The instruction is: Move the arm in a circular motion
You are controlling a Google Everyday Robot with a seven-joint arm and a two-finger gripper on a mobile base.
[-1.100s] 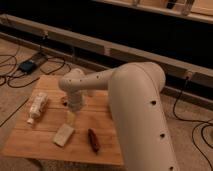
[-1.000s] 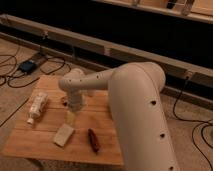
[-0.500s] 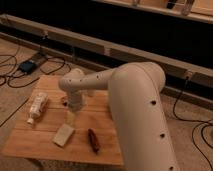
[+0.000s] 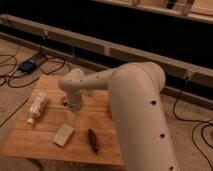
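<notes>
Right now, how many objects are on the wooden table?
3: a pale bottle-like item at the left edge, a pale block near the front, a dark brown object right of it. The gripper hangs just behind the block; the arm may hide more.

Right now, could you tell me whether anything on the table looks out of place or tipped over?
Only the pale bottle stands out: it appears to lie on its side near the table's left edge. The gripper hangs over mid-table, apart from it; nothing looks spilled.
</notes>
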